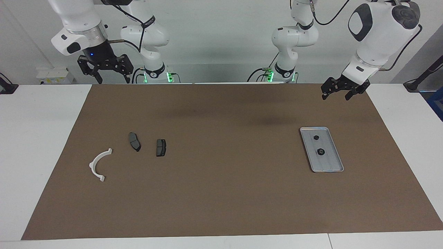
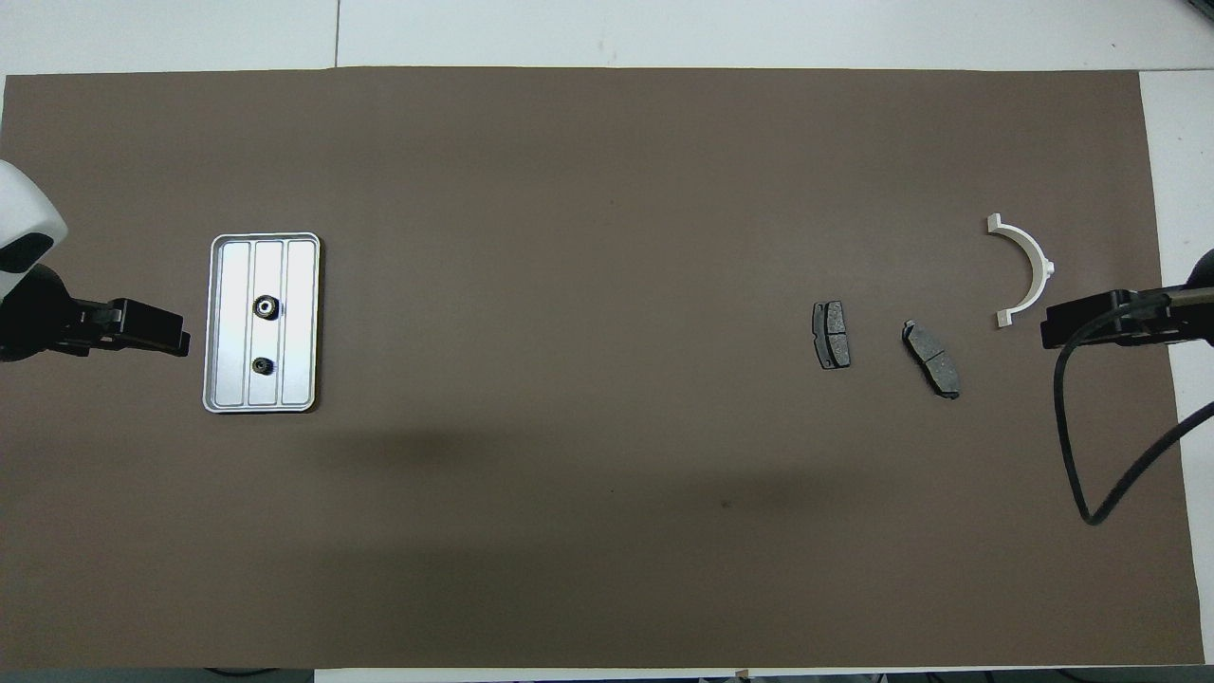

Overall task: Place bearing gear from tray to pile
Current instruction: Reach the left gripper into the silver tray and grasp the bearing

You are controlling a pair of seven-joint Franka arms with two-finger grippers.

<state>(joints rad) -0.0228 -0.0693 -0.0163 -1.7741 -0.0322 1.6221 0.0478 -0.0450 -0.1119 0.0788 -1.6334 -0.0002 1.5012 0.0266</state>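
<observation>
The silver-grey ridged tray (image 1: pixel 330 162) (image 2: pixel 299 323) lies on the brown mat toward the left arm's end. Two small black round gears lie in it: a larger one (image 1: pixel 320 151) (image 2: pixel 266 306) and a smaller one (image 1: pixel 316 137) (image 2: pixel 262 364) nearer to the robots. The pile lies toward the right arm's end: two dark brake pads (image 1: pixel 134 141) (image 1: pixel 161 147) (image 2: pixel 931 358) (image 2: pixel 832 334) and a white half-ring bracket (image 1: pixel 99 164) (image 2: pixel 1024 270). My left gripper (image 1: pixel 335 94) (image 2: pixel 156 332) hangs open and empty, raised beside the tray. My right gripper (image 1: pixel 112 76) (image 2: pixel 1072 327) is open and empty, raised high beside the bracket.
The brown mat (image 1: pixel 225 193) covers most of the white table (image 1: pixel 34 138). The arm bases (image 1: pixel 155 72) (image 1: pixel 283 72) stand at the table's edge. A black cable (image 2: pixel 1091 455) loops down from the right arm.
</observation>
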